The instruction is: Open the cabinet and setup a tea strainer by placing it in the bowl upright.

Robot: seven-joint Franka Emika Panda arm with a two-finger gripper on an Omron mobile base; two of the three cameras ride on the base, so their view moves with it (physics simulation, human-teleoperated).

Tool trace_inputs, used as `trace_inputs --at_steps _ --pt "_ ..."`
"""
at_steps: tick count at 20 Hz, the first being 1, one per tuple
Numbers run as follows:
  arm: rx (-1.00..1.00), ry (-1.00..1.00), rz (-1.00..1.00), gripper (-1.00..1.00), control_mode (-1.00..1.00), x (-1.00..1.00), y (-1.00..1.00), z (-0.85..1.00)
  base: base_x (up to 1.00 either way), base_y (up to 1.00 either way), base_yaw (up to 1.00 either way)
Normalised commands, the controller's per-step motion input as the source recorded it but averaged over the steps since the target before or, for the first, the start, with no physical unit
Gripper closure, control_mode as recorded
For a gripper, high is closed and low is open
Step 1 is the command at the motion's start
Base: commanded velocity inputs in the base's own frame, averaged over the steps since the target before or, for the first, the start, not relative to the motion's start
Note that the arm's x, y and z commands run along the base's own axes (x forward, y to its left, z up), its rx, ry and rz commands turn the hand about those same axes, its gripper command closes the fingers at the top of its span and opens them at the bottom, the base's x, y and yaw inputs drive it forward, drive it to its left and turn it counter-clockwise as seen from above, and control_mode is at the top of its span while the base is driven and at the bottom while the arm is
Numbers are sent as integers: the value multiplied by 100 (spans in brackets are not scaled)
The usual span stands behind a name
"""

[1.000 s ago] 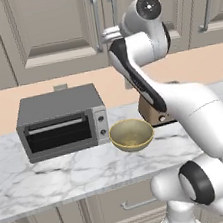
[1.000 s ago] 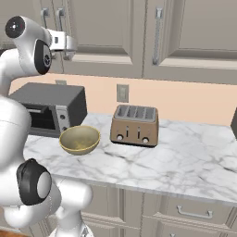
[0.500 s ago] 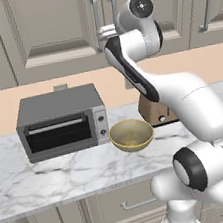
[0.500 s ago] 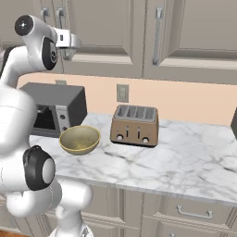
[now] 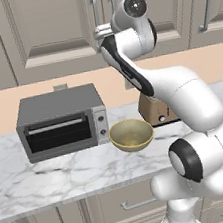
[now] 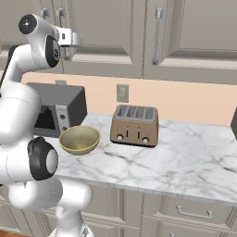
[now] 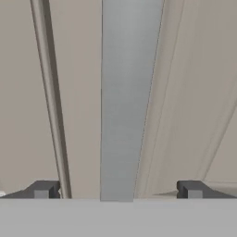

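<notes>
The claw (image 7: 118,190) is wide apart, right up at a silver handle (image 7: 129,97) on the shut cabinet (image 5: 46,32). It may not touch yet. The bowl (image 5: 131,134) sits below on the counter (image 6: 185,157).

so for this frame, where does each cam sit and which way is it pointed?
Left base view: behind the arm on its left, facing the counter; toaster oven, bowl, cabinet; arm rises at right.
Right base view: behind on its right, same counter; toaster, bowl, cabinet; arm at left.
Hand view: on the hand, close against a cabinet handle; gripper open, fingertips either side of the bar.
Shared: both base views show bowl, toaster oven and cabinet.
</notes>
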Motion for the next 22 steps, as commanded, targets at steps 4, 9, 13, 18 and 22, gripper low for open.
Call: trace_inputs --at_steps 4,9,13,18,22 --pt "0 0 0 -100 -100 20 2 0 0 0 0" --pt "0 0 0 100 -100 16 0 0 0 0 0" --pt "0 -1 0 100 -100 15 0 0 0 0 0" --pt "0 0 0 100 -100 7 0 0 0 0 0" --pt "0 0 0 100 -100 3 0 0 0 0 0"
